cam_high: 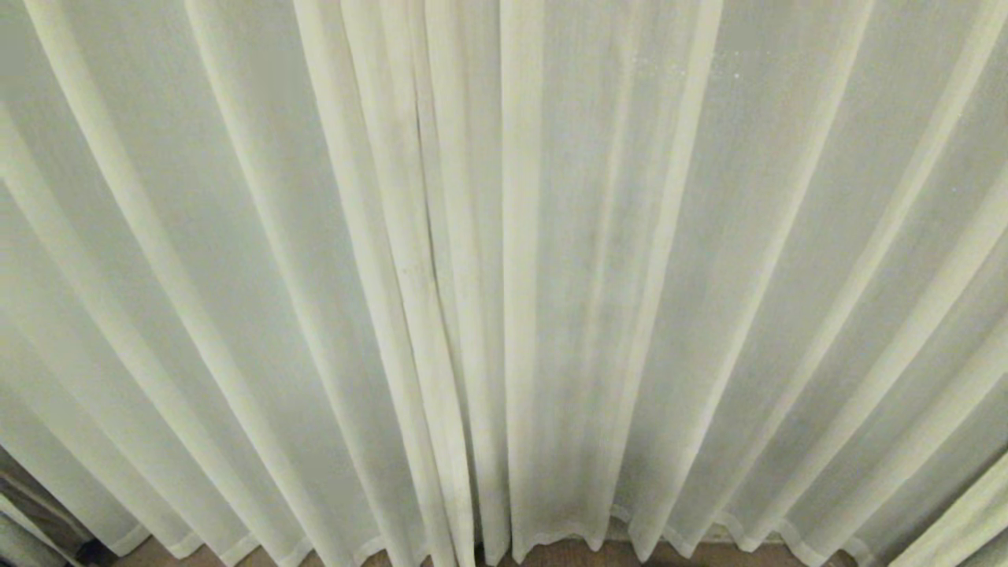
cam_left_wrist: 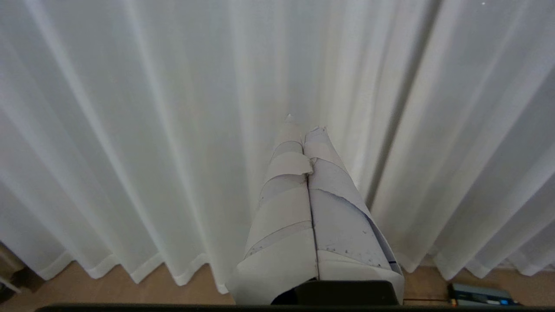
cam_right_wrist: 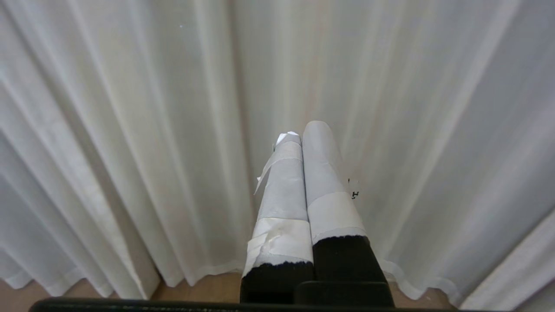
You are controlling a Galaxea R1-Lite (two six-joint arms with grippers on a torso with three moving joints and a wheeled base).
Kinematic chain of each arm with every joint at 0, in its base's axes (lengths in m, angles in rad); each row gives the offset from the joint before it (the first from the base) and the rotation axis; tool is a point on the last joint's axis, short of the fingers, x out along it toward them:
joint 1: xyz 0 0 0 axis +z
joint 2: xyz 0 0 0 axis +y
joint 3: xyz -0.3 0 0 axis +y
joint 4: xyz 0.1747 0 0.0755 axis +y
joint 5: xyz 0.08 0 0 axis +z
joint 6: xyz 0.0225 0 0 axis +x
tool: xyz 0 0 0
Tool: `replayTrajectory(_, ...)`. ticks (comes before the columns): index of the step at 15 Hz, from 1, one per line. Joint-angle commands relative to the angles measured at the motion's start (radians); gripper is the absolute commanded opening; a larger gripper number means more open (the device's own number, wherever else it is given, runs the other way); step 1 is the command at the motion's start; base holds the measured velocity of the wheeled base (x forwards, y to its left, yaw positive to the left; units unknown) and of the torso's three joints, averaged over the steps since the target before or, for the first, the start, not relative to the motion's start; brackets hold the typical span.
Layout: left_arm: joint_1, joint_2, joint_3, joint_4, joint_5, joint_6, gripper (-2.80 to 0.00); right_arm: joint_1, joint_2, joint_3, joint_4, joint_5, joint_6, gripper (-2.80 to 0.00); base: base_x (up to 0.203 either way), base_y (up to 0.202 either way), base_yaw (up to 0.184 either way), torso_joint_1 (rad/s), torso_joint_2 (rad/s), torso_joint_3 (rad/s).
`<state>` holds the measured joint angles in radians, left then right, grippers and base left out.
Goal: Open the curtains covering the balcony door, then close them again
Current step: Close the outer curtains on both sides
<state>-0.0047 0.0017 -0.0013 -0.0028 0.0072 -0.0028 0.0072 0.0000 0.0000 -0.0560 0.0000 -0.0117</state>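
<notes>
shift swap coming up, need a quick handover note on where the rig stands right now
Left gripper: shut, empty, pointing at the fabric.
Right gripper: shut, empty, likewise short of the fabric.
Cream-white pleated floor-length curtains: fully drawn, two panels meeting near the middle of the head view, hems just above the wooden floor.
Balcony door: hidden behind them.
Done: nothing visible.
Left: pull the panels apart, then draw them shut again.

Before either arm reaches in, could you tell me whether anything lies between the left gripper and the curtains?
Nothing: in the left wrist view the shut left gripper points at the closed curtains across a bare stretch.
</notes>
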Motion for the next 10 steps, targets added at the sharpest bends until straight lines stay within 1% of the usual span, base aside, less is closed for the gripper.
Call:
replayTrajectory(1,0.0,-0.002,0.0,0.0,0.0,0.0,-2.8,0.0,0.0,0.0,-0.001,0.0,-0.001,-2.8,0.0,0.186,-0.002,0.002,0.0,-0.002)
replayTrajectory(10,0.0,-0.002,0.0,0.0,0.0,-0.002,-2.8,0.0,0.0,0.0,-0.001,0.0,-0.001,-2.8,0.0,0.187,-0.001,0.003,0.0,0.003)
